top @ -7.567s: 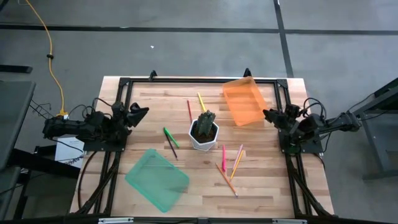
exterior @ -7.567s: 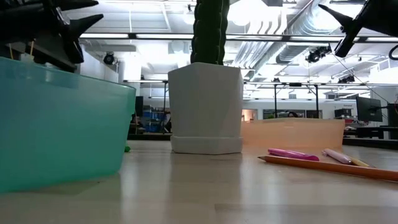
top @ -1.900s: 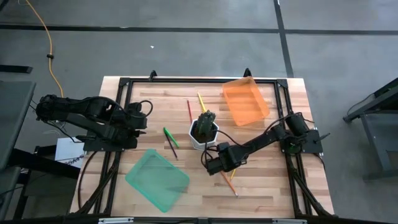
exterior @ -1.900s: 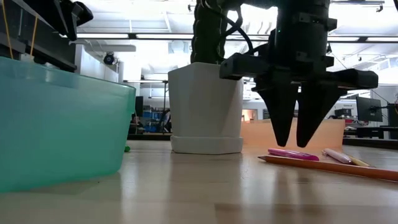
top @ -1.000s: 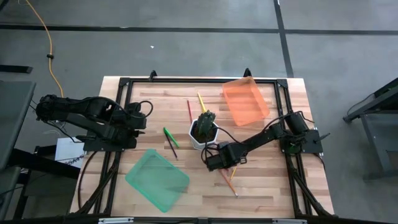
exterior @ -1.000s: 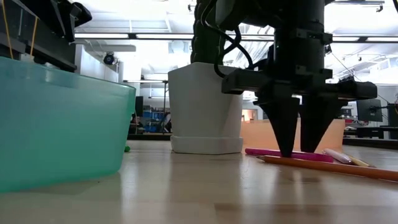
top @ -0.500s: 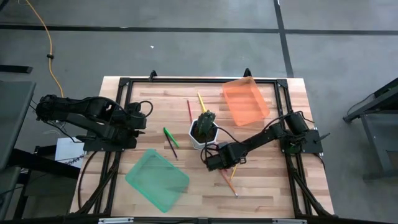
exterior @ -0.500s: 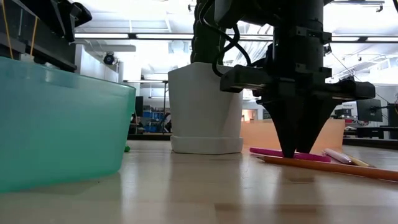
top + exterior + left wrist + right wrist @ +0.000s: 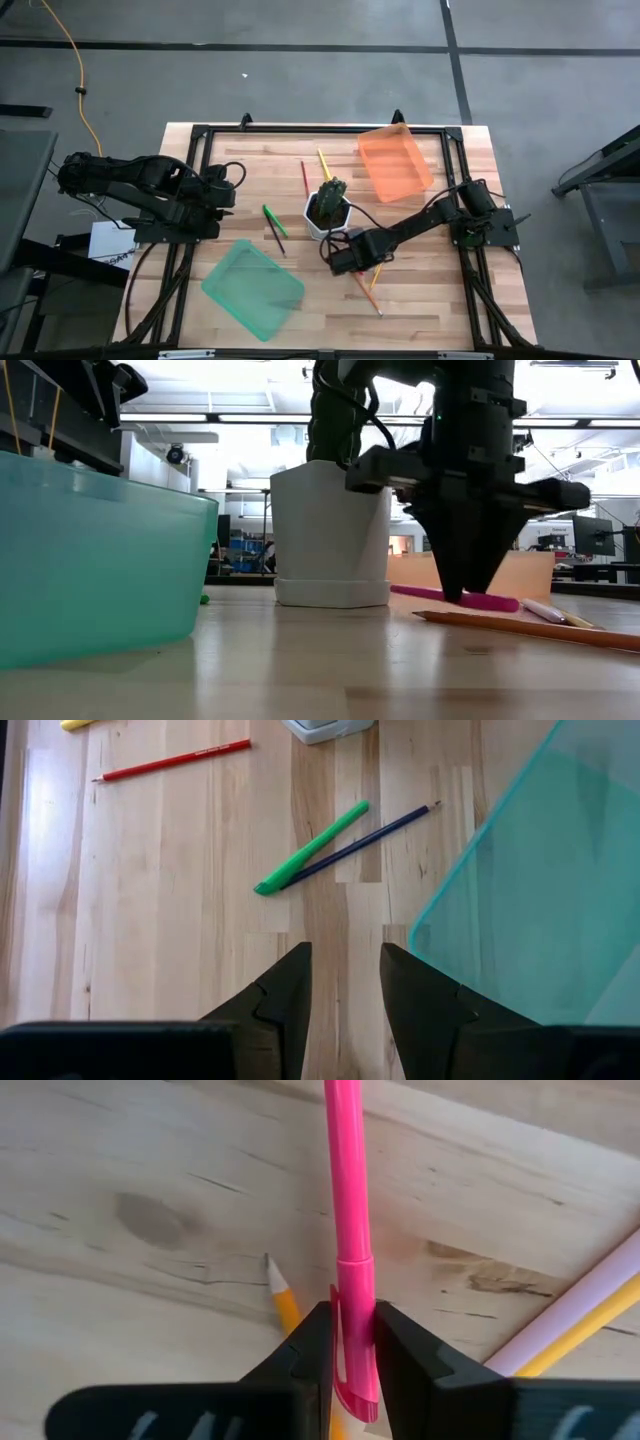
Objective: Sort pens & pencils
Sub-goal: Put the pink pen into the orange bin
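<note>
1. Right gripper, fingers closed on the pink pen near its clip end, pen barely clear of the table beside the white plant pot.
2. Risk: held off-centre, the pen may pivot or slip during transport.
3. Orange tray and teal tray appear empty.
4. Left gripper waits, fingers parted, holding nothing, to the left of the green pen.

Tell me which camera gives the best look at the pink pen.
The right wrist view: the pink pen fills it, pinched between the right gripper fingers. The low view shows the pen side-on, partly behind the gripper. In the high view the arm hides it; the left wrist view misses it.
</note>
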`<state>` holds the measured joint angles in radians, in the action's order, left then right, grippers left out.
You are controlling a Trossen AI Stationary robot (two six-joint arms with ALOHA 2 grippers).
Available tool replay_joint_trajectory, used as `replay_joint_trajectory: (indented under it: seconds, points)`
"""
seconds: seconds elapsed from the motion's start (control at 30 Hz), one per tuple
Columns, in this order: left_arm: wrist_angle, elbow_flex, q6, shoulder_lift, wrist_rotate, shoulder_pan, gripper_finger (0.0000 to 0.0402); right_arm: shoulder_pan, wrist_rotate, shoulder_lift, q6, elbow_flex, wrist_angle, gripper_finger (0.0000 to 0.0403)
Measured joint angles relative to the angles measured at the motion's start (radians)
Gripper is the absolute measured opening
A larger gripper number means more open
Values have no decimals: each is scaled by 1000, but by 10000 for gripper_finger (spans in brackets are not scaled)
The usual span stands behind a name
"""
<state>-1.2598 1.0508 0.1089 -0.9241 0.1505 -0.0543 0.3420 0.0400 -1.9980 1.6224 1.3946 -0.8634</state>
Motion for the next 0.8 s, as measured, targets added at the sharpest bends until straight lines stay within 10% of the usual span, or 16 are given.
replay_joint_trajectory:
  seconds: [0.8]
  points:
    - [-4, 0, 0, 0, -1, 0, 108, 71, 41, 42, -79, 154, -84, 45]
